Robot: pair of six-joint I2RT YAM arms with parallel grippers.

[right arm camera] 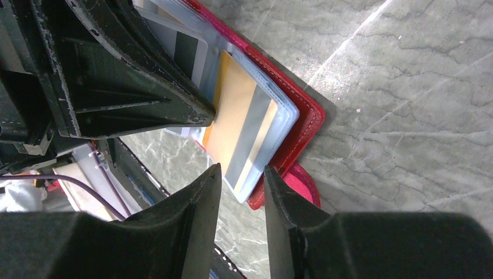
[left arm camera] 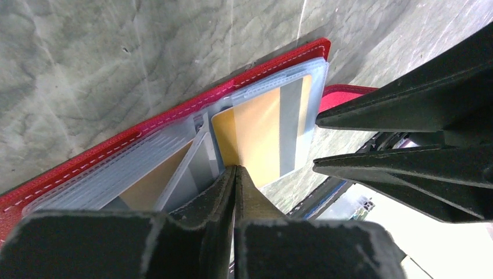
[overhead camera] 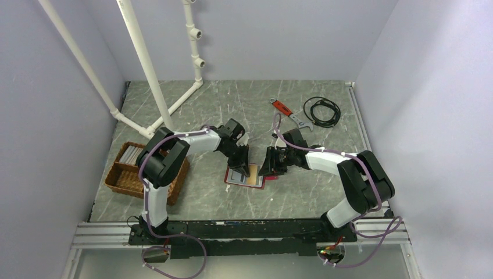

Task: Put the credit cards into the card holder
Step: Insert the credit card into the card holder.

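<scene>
My left fingers (left arm camera: pixel 218 200), pressed together, seem to pinch the gold card (left arm camera: pixel 258 136) into its sleeve (left arm camera: pixel 315 87) — right fingers (right arm camera: pixel 197 212) spread at the card holder (left arm camera: pixel 174 118) edge, likely steadying.

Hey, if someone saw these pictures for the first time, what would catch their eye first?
Probably the open red card holder in the middle. Over it the left gripper pinches the edge of a gold card showing through a clear sleeve, and the right gripper hangs open by the holder's corner. Then the wicker tray at the left and the red-handled wrench at the back.
</scene>
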